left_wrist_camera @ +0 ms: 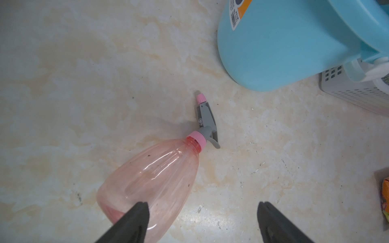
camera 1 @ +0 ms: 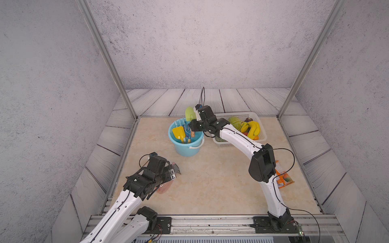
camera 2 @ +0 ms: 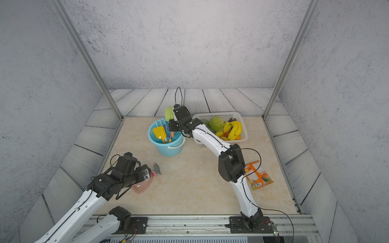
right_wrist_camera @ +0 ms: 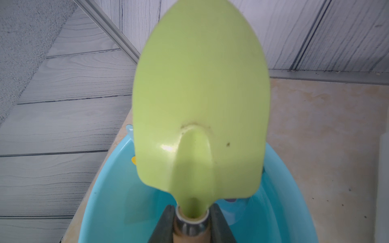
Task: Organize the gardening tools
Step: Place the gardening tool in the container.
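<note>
My right gripper is shut on the green trowel at the metal collar above its wooden handle. It holds the trowel blade-up over the light-blue bucket. A yellow shovel and blue forks stand in the bucket. The pink translucent spray bottle lies on its side on the table, its grey nozzle toward the bucket. My left gripper hovers open above the bottle's base. One finger is over the bottle's body and the other over bare table.
A white basket of fruit and vegetables stands right of the bucket, close against it. A flat orange snack packet lies at the right, partly behind my right arm. Metal frame posts stand at the back corners.
</note>
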You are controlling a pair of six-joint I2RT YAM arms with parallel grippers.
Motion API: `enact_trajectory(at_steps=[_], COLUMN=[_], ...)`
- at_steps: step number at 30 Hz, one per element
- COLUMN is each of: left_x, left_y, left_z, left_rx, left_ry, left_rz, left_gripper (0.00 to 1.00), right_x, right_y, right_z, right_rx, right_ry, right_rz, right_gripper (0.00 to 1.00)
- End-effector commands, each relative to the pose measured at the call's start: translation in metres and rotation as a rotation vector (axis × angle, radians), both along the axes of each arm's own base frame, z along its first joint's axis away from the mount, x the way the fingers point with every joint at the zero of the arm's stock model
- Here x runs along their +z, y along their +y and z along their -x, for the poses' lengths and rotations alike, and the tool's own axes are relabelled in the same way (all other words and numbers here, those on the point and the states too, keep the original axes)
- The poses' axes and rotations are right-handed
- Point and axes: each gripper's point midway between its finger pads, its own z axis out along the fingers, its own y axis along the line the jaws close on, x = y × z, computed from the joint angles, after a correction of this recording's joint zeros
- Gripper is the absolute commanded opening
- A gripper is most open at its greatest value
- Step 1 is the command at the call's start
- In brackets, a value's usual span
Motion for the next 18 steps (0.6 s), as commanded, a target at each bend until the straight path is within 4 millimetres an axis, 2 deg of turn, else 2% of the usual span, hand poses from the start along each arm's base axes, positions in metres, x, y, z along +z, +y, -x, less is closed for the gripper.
enact_trajectory(at_steps=[1,5,7,13,18], left_x=[-0.004,-0.001,0.002,0.006,0.014], left_y=[0.005,0.005,0.005,0.003,0.001], left_z=[0.003,0.003,0.002,0.000,-0.002], left_rx=[0.002,0.000,-0.006,-0.025,-0.050], left_ry=[0.014,0.010,0.009,0.019,0.022], left_rz=[-0.016,-0.018,-0.020,-0.034,-0.041], left_gripper=[0.87,0.88,0.89,0.92,0.94], right_x=[-0.017,-0.009,0.006,0.061,0.092], right_y=[0.011,0.009,0.004,-0.015,-0.044], right_z=[-0.003,0.002,0.003,0.016,0.044], right_rx=[0.006,0.013,0.007,-0.001,0.002], right_ry=[-0.022,-0.033,-0.061,-0.152,-0.182], right_rz=[0.013,0.021,0.017,0.011,0.011], right_gripper=[0.22,0.40,0.46,0.53,0.57])
